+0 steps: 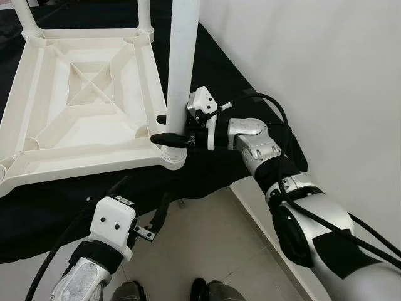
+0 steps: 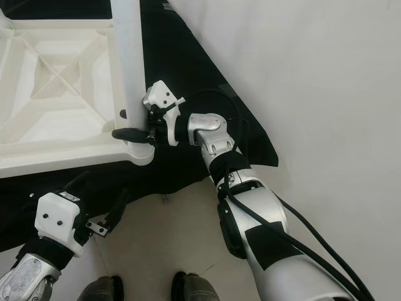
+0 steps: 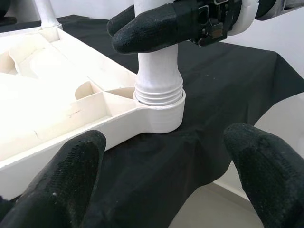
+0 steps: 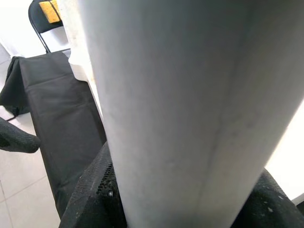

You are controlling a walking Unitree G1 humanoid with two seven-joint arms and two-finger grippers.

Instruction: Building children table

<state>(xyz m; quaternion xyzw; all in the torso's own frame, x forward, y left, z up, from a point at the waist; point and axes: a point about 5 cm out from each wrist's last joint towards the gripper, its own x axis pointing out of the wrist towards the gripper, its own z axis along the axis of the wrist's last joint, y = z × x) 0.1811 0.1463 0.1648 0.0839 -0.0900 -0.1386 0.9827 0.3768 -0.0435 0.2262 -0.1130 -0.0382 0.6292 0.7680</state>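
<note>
My right end effector (image 1: 170, 128) pinches the white leg (image 1: 182, 63) just above its threaded foot, the leg's long axis upright in the corner socket (image 1: 172, 155) of the upturned tabletop (image 1: 75, 106). My left end effector (image 1: 143, 204) hangs spread below, farther off, so turning it home falls to the right.

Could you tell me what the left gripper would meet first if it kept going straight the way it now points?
Probably the corner socket of the upturned tabletop, where the white leg held by the right gripper is seated. The left gripper is open, and depth is uncertain.
</note>
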